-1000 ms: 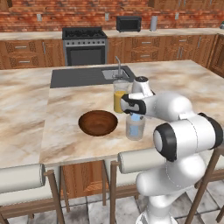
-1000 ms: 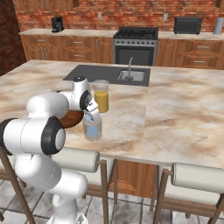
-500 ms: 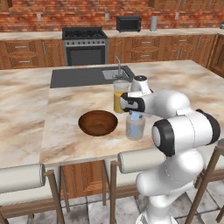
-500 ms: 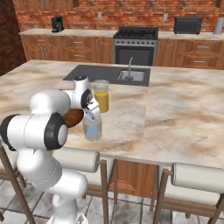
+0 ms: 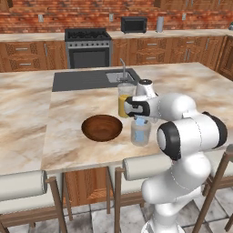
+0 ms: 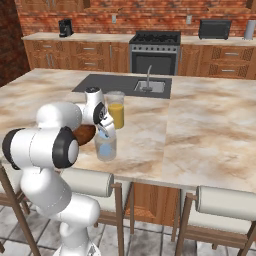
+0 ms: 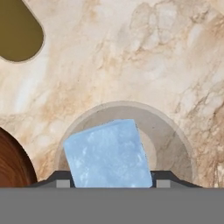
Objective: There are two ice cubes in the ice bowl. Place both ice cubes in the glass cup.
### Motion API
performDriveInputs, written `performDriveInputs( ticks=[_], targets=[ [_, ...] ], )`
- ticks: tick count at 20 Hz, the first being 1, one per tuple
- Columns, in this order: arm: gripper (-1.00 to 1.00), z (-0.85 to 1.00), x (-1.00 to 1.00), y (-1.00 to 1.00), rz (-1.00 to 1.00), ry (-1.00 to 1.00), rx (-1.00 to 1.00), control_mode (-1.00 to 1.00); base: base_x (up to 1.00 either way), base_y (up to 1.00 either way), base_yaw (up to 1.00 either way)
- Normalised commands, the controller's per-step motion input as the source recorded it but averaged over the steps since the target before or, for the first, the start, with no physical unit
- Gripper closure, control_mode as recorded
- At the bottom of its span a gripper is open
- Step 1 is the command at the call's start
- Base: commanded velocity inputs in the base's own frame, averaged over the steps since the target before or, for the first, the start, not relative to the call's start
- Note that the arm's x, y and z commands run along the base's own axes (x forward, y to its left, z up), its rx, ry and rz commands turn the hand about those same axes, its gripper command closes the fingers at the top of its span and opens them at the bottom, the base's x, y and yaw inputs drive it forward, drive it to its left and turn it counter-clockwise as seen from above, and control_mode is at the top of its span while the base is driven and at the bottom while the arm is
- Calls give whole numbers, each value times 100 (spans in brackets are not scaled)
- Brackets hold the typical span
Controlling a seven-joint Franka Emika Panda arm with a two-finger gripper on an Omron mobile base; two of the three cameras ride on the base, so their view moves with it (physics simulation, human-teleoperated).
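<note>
The pincer (image 5: 140, 119) grips an ice cube (image 7: 108, 154) directly above the glass cup (image 5: 140, 132), beside the wooden bowl (image 5: 102, 128).

kitchen | stove (image 5: 88, 44) | sink (image 5: 119, 76) | microwave (image 5: 133, 24) | marble island counter (image 5: 73, 123) | brick wall (image 5: 68, 13)

both base views look forward over the marble counter (image 5: 68, 132); hand view looks straight down, close.

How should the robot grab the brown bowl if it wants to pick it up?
Judging by its shape, the bowl is best gripped at its rim, coming straight down from above. It is wide, shallow and upright, too broad to span, so one finger would go inside the wall and one outside.
</note>
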Motion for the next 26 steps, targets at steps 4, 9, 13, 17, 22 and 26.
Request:
performDriveInputs(
  ticks=[4, 9, 13, 17, 22, 26],
  targets=[
    [-100, 2, 0, 0, 0, 0, 0, -100, 0, 0, 0],
    [-100, 19, 0, 0, 0, 0, 0, -100, 0, 0, 0],
    [-100, 27, -64, 0, 0, 0, 1, -100, 0, 0, 0],
    [-100, 8, -100, -12, 0, 0, 2, -100, 0, 0, 0],
    [-100, -4, -100, -28, 0, 2, 2, -100, 0, 0, 0],
    [-100, -48, -100, -30, 0, 0, 1, -100, 0, 0, 0]
  ],
)
